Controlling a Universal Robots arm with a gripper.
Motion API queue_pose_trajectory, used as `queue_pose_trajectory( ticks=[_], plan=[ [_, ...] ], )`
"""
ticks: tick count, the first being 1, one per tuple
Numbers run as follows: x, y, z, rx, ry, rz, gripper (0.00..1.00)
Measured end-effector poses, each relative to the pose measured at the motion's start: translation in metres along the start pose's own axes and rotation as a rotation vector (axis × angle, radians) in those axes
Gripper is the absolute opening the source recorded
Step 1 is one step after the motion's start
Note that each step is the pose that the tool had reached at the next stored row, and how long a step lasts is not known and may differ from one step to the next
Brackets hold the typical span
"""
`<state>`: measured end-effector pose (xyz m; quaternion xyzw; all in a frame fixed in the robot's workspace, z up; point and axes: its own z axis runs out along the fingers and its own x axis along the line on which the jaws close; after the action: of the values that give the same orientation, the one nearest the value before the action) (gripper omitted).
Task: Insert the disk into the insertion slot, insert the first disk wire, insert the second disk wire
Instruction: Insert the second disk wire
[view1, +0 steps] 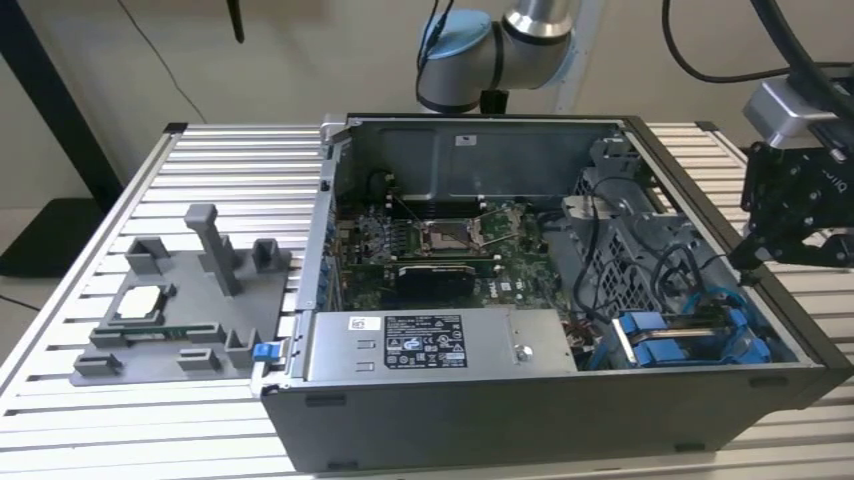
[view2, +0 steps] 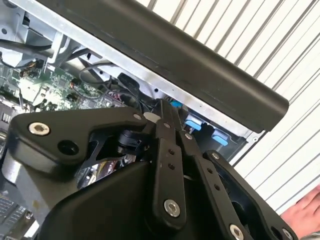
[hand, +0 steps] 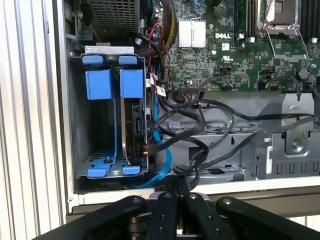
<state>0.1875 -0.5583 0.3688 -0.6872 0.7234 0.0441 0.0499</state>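
End effector (view1: 741, 258) clenched, empty, at the exterior view's right edge — the disk (hand: 136, 131) stands in the blue-railed insertion slot (hand: 98, 84); power supply (view1: 441, 345) bears printed labels.

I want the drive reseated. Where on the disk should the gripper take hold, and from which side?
Its blue carrier bracket, at the end away from the wires, probably coming down through the case's open side. The disk stands on edge in the insertion slot, so just a thin edge faces up.
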Motion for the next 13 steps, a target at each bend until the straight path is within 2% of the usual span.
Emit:
queue_pose_trajectory(
  ticks=[2, 3, 8, 13],
  plan=[
    [0.0013, -0.0001, -0.0027, -0.0074, 0.0006, 0.001, 0.00],
    [0.0027, -0.0001, -0.0030, -0.0097, 0.0008, 0.001, 1.00],
    [0.0119, -0.0010, -0.0040, -0.0137, 0.0011, 0.002, 1.00],
    [0.0134, -0.0009, 0.0034, -0.0126, 0.0009, 0.007, 1.00]
  ],
)
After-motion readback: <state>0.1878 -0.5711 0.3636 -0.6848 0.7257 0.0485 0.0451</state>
